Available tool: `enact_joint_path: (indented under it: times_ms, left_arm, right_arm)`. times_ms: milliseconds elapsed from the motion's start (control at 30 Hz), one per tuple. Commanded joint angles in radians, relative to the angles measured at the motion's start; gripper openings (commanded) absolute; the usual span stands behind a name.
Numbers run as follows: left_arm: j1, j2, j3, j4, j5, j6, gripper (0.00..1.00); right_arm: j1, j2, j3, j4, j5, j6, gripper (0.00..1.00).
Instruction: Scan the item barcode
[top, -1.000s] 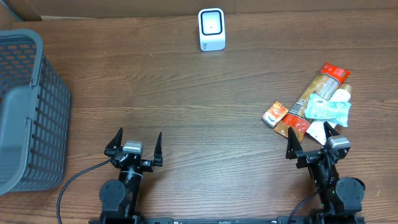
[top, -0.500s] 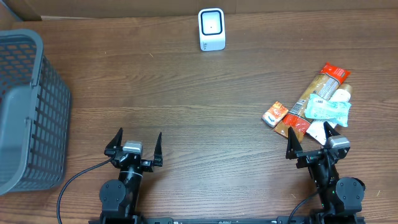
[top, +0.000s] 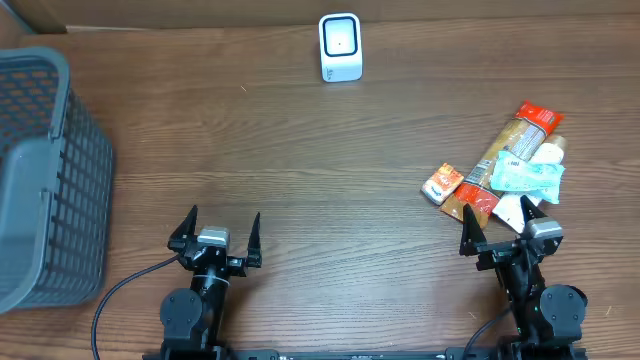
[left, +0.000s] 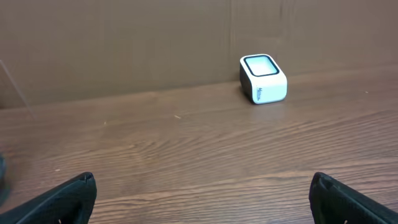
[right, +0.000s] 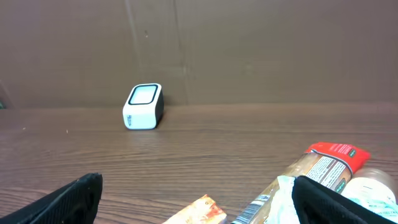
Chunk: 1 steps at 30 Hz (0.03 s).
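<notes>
A white barcode scanner (top: 340, 47) stands upright at the table's far edge; it also shows as a small white box (left: 263, 78) and again as the scanner (right: 143, 107). A pile of items lies at the right: a long pasta packet (top: 512, 148) with a red end, a small orange packet (top: 442, 183), a pale green pouch (top: 528, 176). My right gripper (top: 498, 222) is open just in front of that pile, holding nothing. At the near left my left gripper (top: 220, 228) is open over bare wood.
A grey mesh basket (top: 45, 180) stands at the left edge of the table. A brown cardboard wall (left: 124, 43) backs the table behind the scanner.
</notes>
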Motion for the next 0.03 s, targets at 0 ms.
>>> enact_joint_path:
  times_ms: [0]
  left_arm:
    - [-0.008, -0.011, -0.006, 0.0, -0.014, 0.019, 1.0]
  right_arm:
    - [0.006, -0.012, -0.011, 0.003, 0.01, 0.008, 1.0]
